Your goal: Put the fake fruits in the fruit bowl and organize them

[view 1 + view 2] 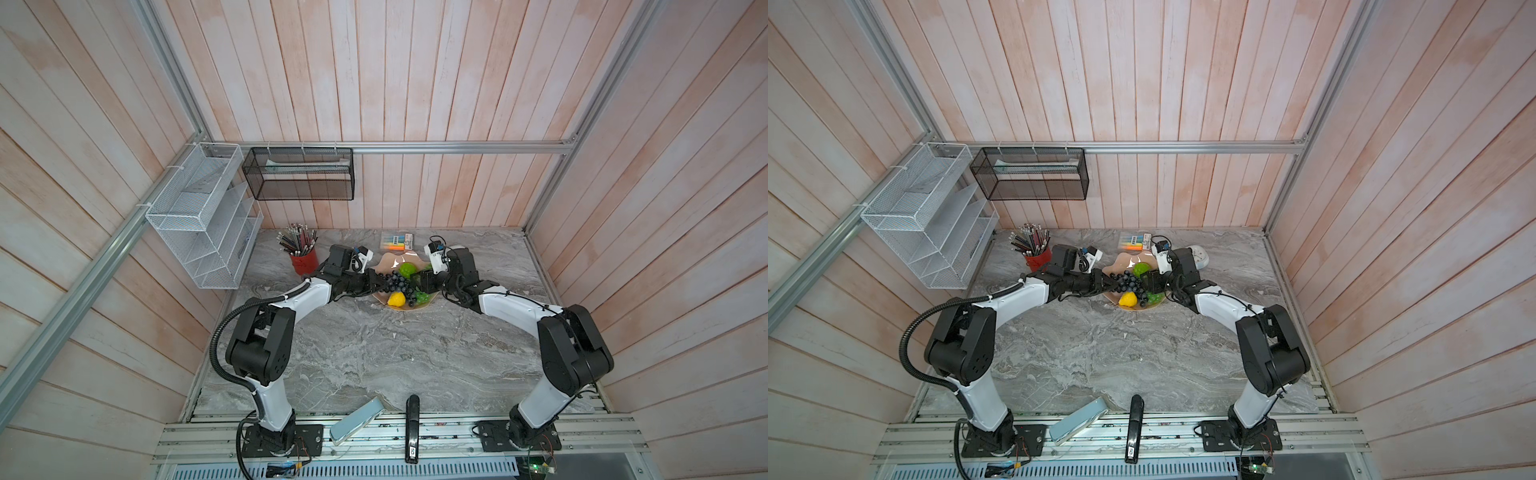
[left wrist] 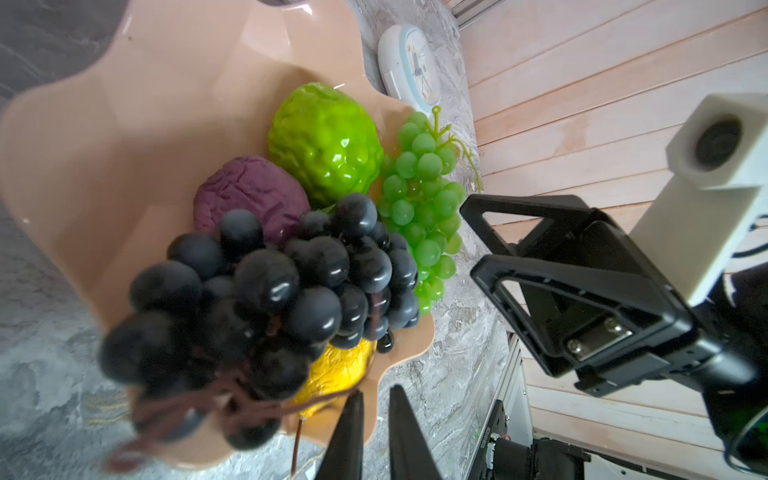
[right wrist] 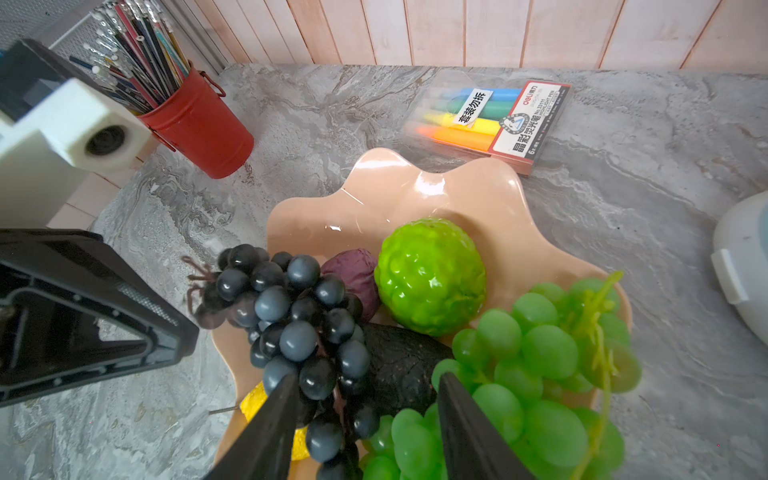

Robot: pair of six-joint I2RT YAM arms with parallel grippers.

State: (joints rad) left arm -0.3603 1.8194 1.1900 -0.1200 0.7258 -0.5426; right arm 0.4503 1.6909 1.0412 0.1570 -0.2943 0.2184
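Note:
The peach fruit bowl [image 1: 388, 262] [image 3: 415, 187] holds the fake fruits. A black grape bunch [image 1: 395, 282] [image 2: 291, 282] lies on top, over a dark avocado [image 3: 399, 361], a purple fruit [image 2: 249, 195] and a yellow fruit [image 1: 397, 299] [image 2: 340, 374]. A bright green bumpy fruit [image 3: 430, 276] and green grapes [image 2: 419, 199] [image 3: 540, 353] lie beside them. My left gripper [image 2: 376, 392] [image 1: 379, 283] is at the bowl's left rim, open a narrow gap with nothing in it, beside the black bunch's brown stem. My right gripper [image 3: 366, 380] [image 1: 417, 281] hovers open over the grapes and avocado.
A red pencil cup [image 1: 304, 262] stands behind my left wrist. A highlighter pack [image 3: 490, 120] lies behind the bowl and a white clock [image 2: 409, 62] to its right. A black stapler [image 1: 412, 428] and a pale blue case [image 1: 357, 419] lie at the front edge. Wire racks [image 1: 199, 216] hang on the wall.

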